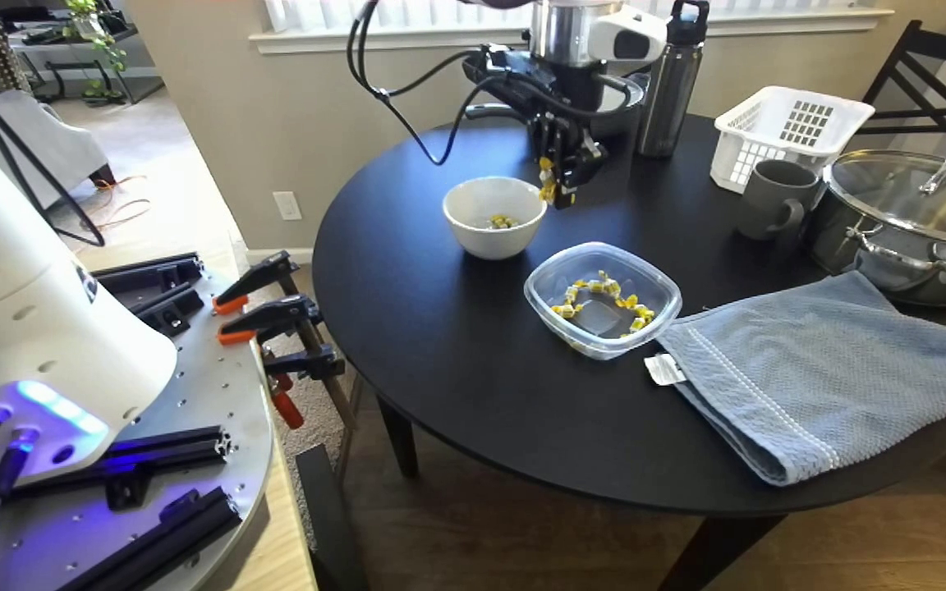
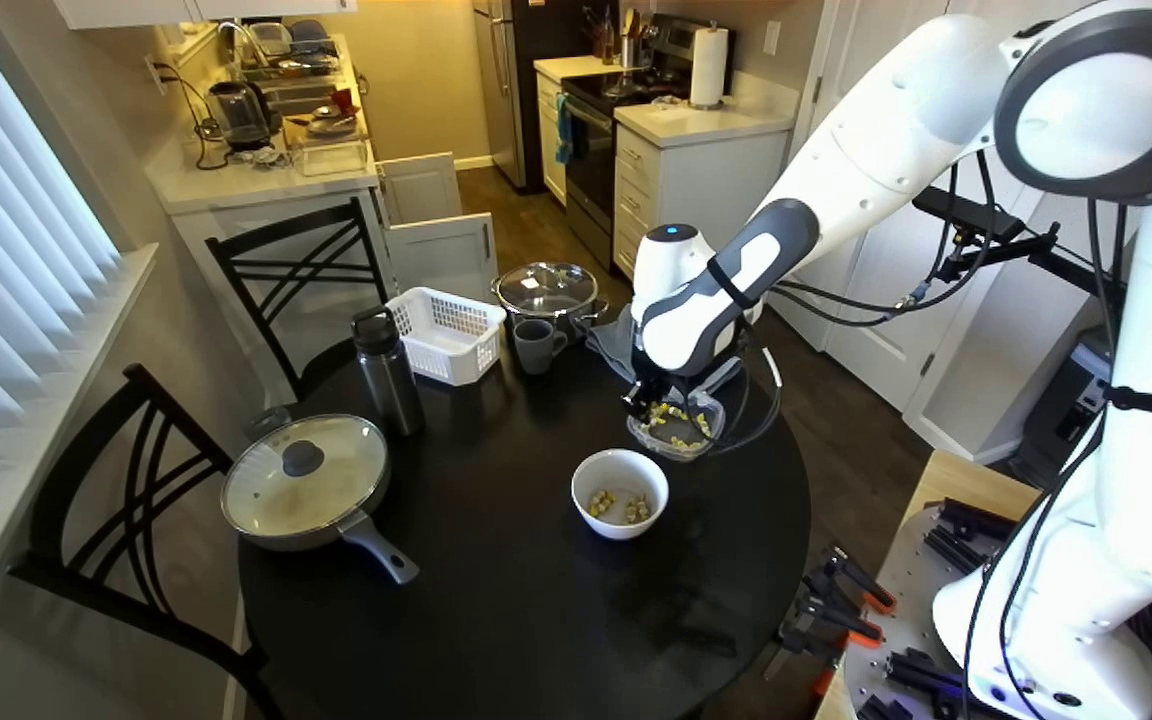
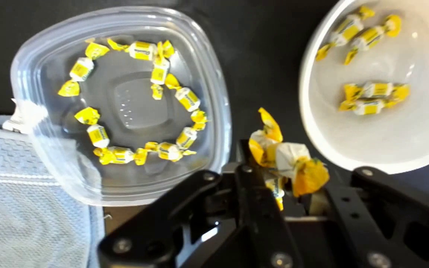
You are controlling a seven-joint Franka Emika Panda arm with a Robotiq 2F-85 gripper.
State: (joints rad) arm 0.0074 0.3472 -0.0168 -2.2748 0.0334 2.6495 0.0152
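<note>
My gripper (image 3: 284, 173) is shut on yellow-and-white wrapped candies (image 3: 292, 158). Part of another candy (image 3: 276, 188) shows lower between the fingers; whether it is gripped too, I cannot tell. In an exterior view the gripper (image 1: 563, 193) is above the table beside the white bowl (image 1: 473, 234), with the held candies (image 1: 548, 182) at its fingers. The white bowl (image 3: 313, 123) is on one side in the wrist view, with several candies (image 3: 376, 97) inside. The clear plastic container (image 3: 220, 111) is on the other side, with several candies (image 3: 121, 154) inside. It also shows in both exterior views (image 1: 540, 295) (image 2: 706, 450).
A blue-grey towel (image 1: 834, 369) lies beside the container. A lidded pot (image 1: 916, 238), grey mug (image 1: 773, 201), white basket (image 1: 769, 123) and metal bottle (image 1: 670, 98) stand on the dark round table (image 1: 456, 377). A lidded pan (image 2: 306, 480) lies on the table's window side.
</note>
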